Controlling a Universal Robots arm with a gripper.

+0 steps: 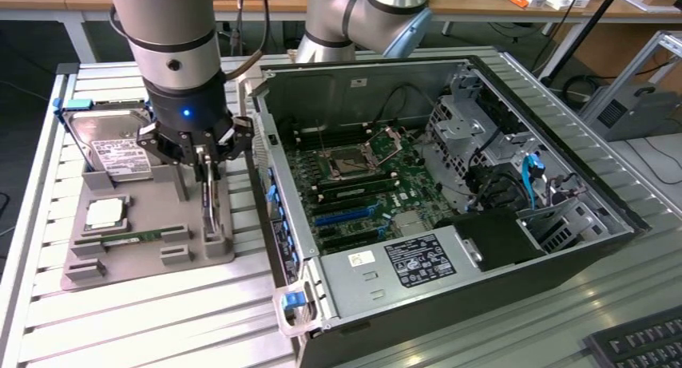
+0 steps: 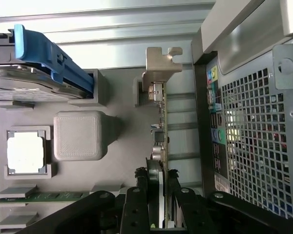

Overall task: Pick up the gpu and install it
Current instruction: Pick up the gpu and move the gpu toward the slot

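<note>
Slatted table [image 1: 139,320] below; claw [image 2: 157,179] clamps the gpu [image 2: 159,122] edgewise, bracket [image 2: 158,61] ahead of it. Likely light, stiff, fragile: hold the bare edge, not components.

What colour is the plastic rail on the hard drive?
The rail is blue, clearest in the wrist view.

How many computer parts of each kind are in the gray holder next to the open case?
hard drive: 1
processor: 1
memory stick: 1
gpu: 1
Total: 4
</note>
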